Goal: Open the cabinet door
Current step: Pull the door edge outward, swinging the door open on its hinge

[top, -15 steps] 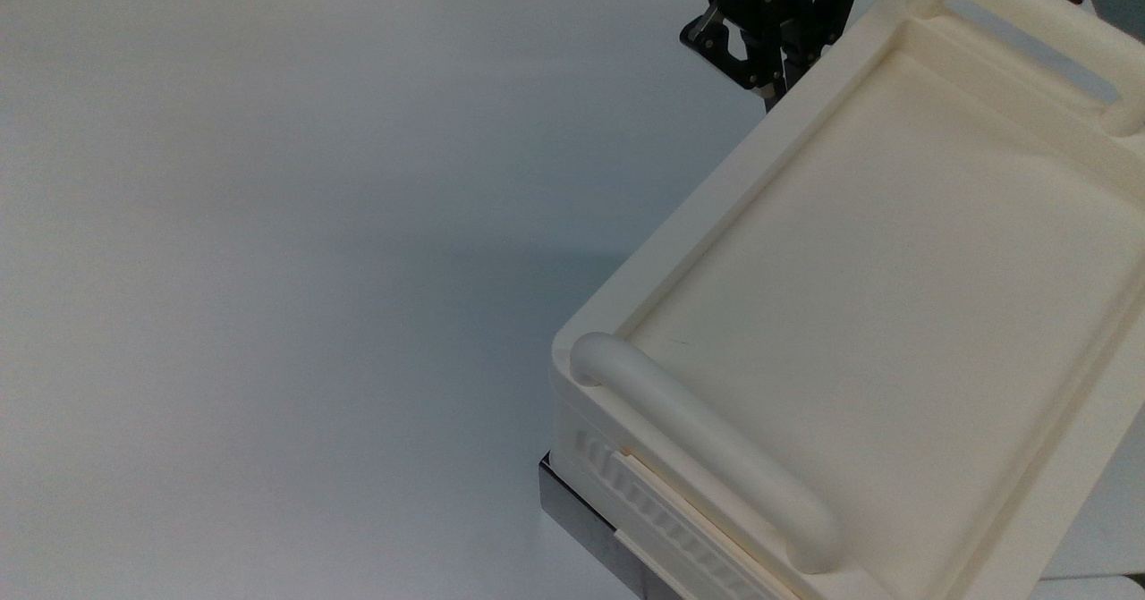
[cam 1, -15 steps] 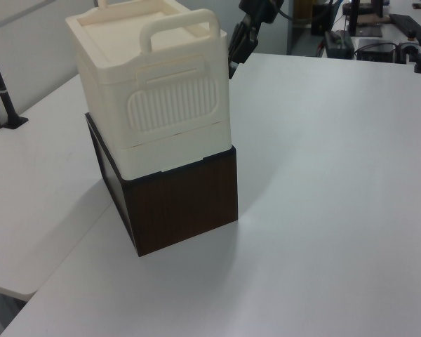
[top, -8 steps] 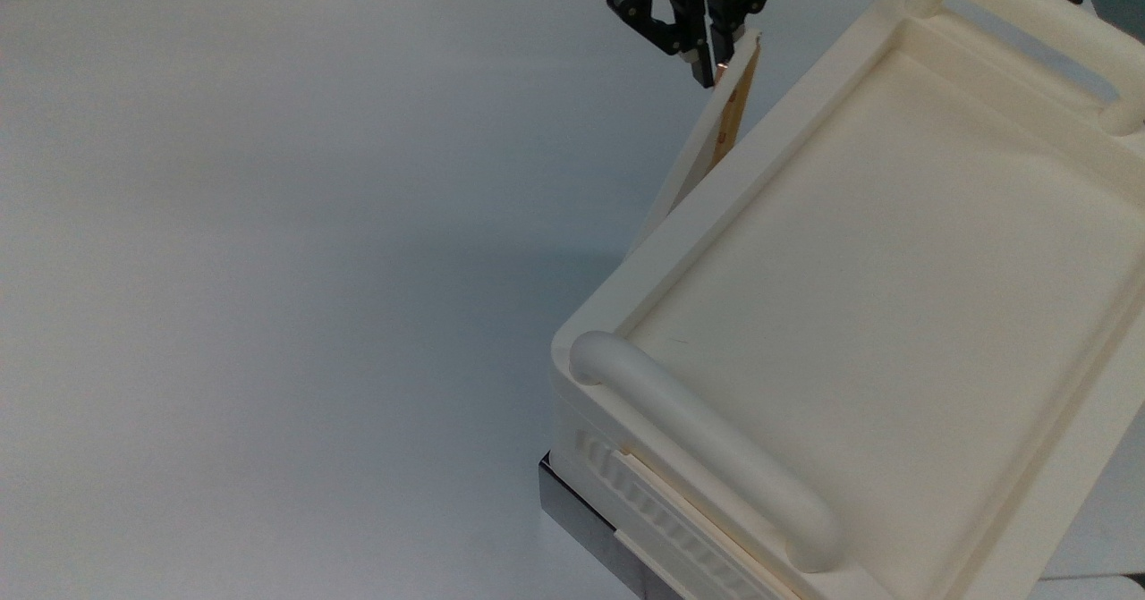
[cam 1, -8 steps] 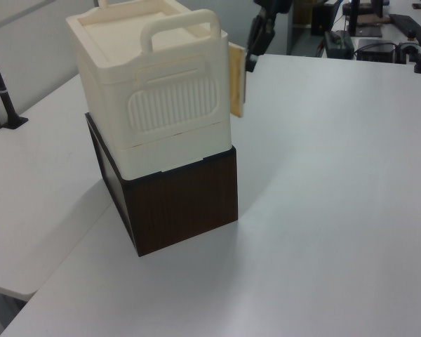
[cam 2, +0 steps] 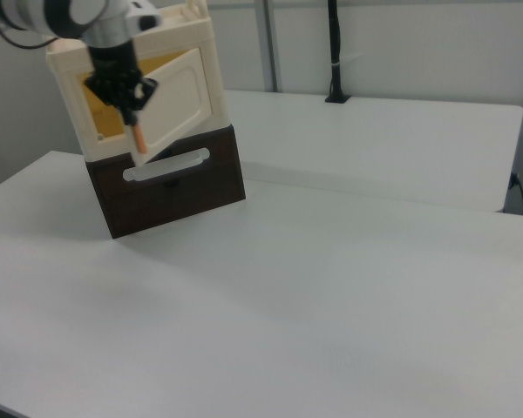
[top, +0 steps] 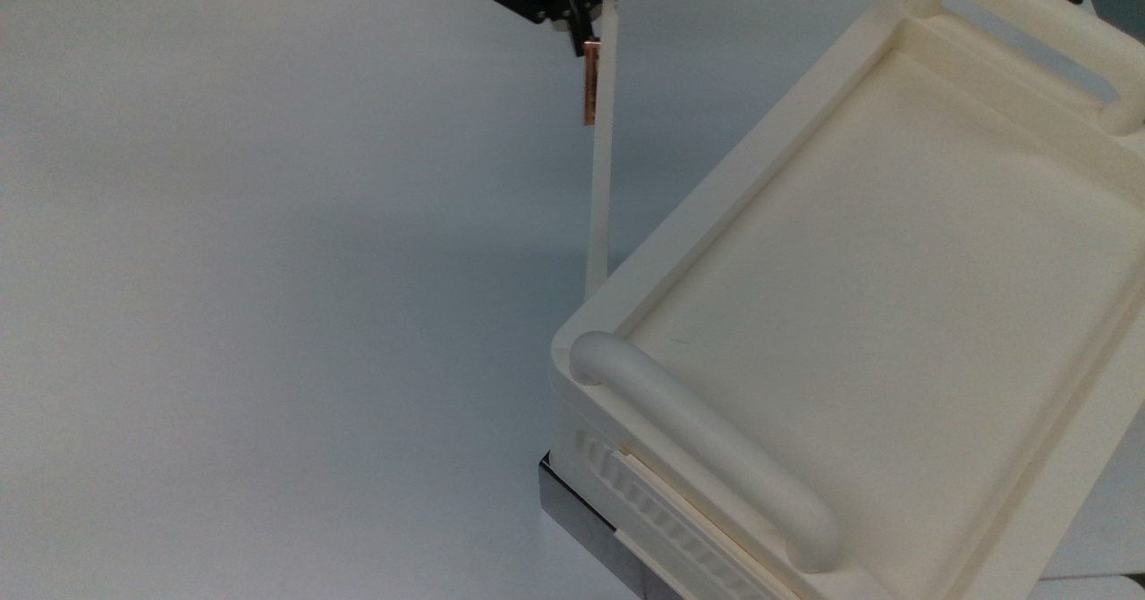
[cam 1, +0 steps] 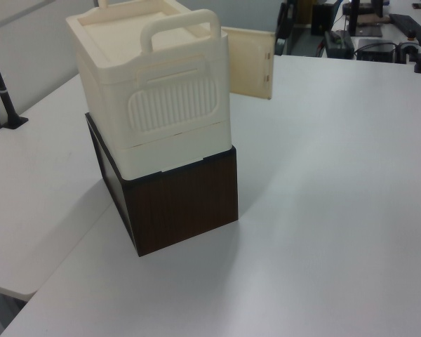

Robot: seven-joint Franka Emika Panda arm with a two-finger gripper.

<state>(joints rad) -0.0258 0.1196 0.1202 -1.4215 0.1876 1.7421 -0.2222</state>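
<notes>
We see the cabinet door [top: 599, 180] swung wide from the cream cabinet [cam 1: 151, 98] atop a dark box [cam 1: 175, 203] on the tabletop [top: 268, 269]; the claw [top: 577, 37] appears clamped on its copper handle [top: 589, 81].

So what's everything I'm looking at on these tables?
Cream plastic cabinet: one, cream-white, standing on the brown box.
Thin flat cabinet door: one, cream-white, swung well out from the cabinet.
Small bar handle: one, copper-orange, near the door's free edge.
Dark wooden box: one, dark brown, on the table under the cabinet.
White tables: two, side by side.
Black pole: one, on the far table.
Robot gripper: one, black, at the bar handle.
</notes>
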